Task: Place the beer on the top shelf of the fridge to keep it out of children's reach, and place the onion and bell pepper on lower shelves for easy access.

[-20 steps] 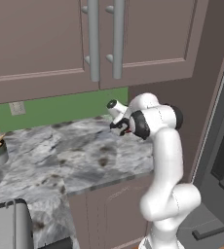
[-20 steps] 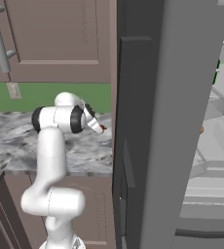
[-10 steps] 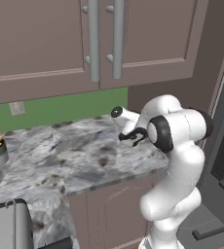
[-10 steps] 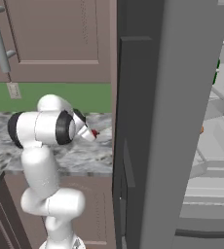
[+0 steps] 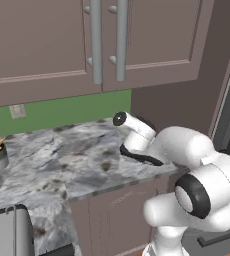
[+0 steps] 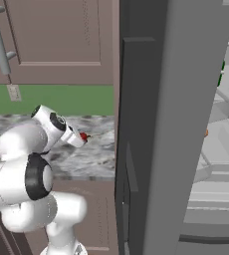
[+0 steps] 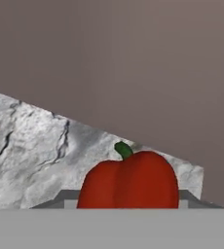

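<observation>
Our gripper point(image 6: 81, 138) is closed on the bell pepper point(image 7: 128, 180), which sits between the finger tips in the hand view with its green stem pointing up. In the right base view the pepper appears as a small red spot at the end of the hand, above the marble counter point(image 5: 62, 160) and beside the brown side panel point(image 7: 133, 58). We take it from these pictures that the pepper hangs above the counter.

We judge the step in hand to be the carrying of the bell pepper to the fridge; the grasp looks complete.

The fridge point(image 6: 156, 124) stands to the right of the counter, its thick grey door open and edge-on toward the right base camera. Behind the door we see pale lower shelves point(image 6: 221, 172), and a small orange patch, possibly the onion point(image 6: 206, 133), at the door's edge.

The move calls for carrying the pepper around the door edge to a lower shelf. We must clear the door.
</observation>
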